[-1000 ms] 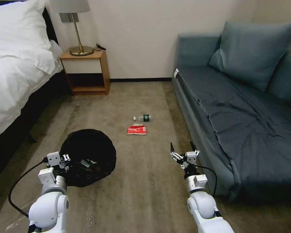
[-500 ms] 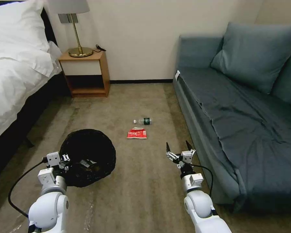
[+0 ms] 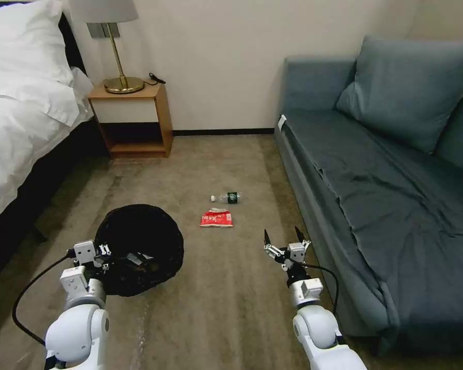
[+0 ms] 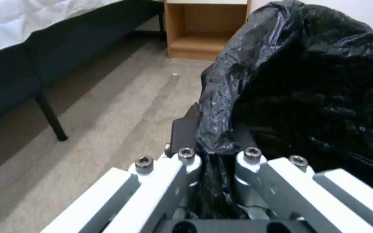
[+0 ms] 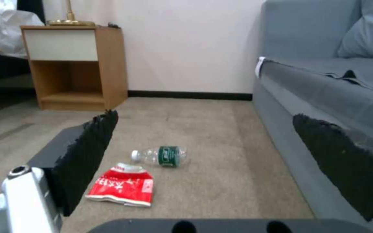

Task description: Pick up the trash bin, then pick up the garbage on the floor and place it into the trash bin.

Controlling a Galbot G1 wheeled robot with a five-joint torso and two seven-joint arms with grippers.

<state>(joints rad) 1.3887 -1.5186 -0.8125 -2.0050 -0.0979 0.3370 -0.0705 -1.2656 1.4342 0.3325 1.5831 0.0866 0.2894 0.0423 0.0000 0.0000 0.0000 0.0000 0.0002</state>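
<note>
L pincer (image 4: 214,155) pinched on bag rim of trash bin (image 3: 139,249), probably lifted off carpet floor (image 3: 226,288). R pincer (image 3: 284,240) spread, near sofa (image 3: 375,195). Bottle (image 3: 226,197), red packet (image 3: 216,218) ahead btw bed (image 3: 20,128) and sofa.

Beige-brown carpet floor (image 3: 231,298) between a bed (image 3: 20,133) and a blue sofa (image 3: 386,195): a clear bottle (image 3: 226,197) lies on its side, a red-white snack packet (image 3: 216,219) flat just beside it, a wooden nightstand (image 3: 131,121) by the wall.
</note>
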